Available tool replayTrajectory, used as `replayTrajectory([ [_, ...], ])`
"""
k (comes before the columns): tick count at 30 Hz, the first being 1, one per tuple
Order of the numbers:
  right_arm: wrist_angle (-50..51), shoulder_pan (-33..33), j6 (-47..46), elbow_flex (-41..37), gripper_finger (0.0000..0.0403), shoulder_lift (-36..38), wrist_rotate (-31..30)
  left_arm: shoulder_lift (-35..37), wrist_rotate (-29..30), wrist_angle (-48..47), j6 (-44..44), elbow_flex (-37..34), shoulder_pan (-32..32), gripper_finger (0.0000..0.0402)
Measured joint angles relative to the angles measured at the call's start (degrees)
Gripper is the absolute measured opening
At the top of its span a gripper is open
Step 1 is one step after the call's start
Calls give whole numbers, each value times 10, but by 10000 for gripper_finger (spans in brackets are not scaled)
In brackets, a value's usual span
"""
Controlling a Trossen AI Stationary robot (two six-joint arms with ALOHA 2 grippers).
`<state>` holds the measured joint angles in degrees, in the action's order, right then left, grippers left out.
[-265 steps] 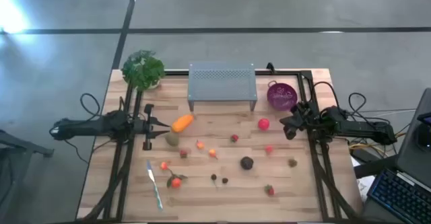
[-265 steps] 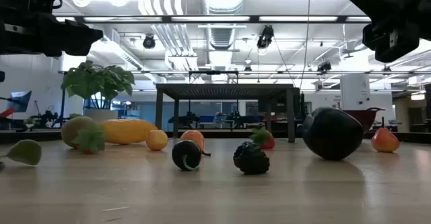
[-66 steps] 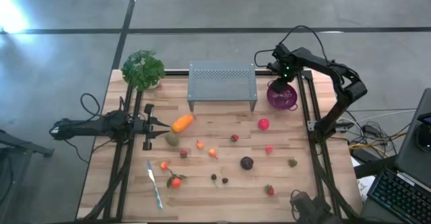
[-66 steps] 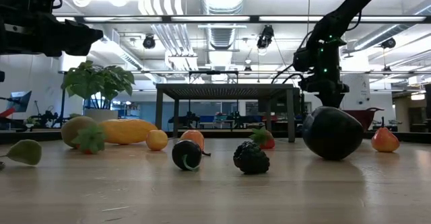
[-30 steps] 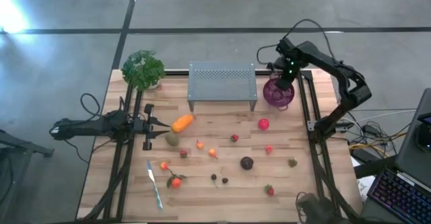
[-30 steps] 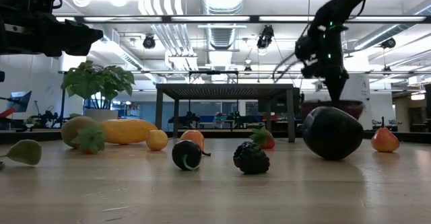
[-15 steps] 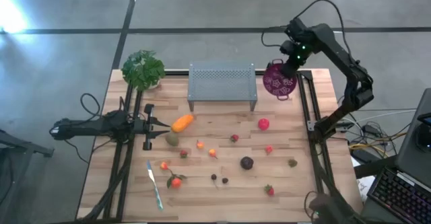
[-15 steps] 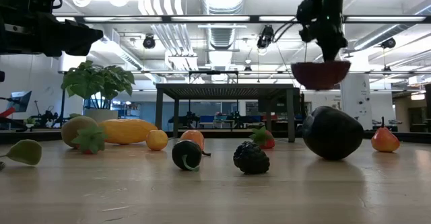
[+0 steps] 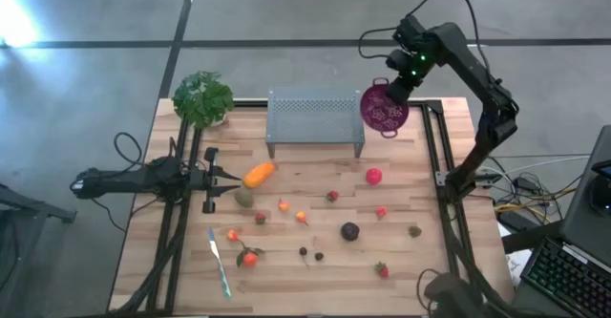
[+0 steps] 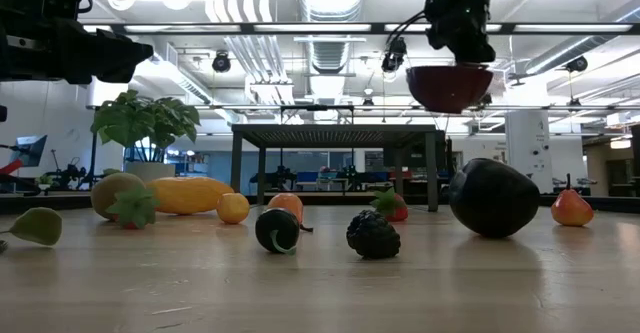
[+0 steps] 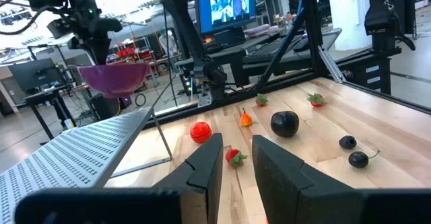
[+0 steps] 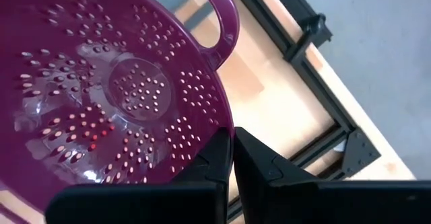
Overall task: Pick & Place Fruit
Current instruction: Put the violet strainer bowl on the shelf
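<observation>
The colander (image 9: 384, 109) was held aloft by the right gripper (image 9: 405, 81), jaws pinched shut on its rim, above the table's far right corner, just right of the grey rack (image 9: 315, 117). In the low view it hung clear of the table (image 9: 430, 261). No fruit was in it, as the right wrist view showed.

The left gripper (image 11: 234, 163) was parked well above the table's left edge, jaws slightly parted, nothing between them.

The fruit lay scattered on the table: orange one (image 9: 258, 175) near the left gripper, red ball (image 9: 373, 176) right of centre, purple ball (image 9: 350, 231) nearer the front, and small pieces around.

Step judged: container being repositioned, no fruit picked yet. The next move probably called for the colander to be set down flat within reach of the fruit and released, without tipping on the rack.
</observation>
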<state>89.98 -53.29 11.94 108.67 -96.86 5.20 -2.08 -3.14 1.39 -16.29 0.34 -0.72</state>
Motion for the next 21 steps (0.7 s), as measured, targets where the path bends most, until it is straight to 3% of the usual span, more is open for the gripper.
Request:
replayTrajectory([
  [21,0,63,-40,167,8,-95,25,0,0,0,0,0,0,87],
])
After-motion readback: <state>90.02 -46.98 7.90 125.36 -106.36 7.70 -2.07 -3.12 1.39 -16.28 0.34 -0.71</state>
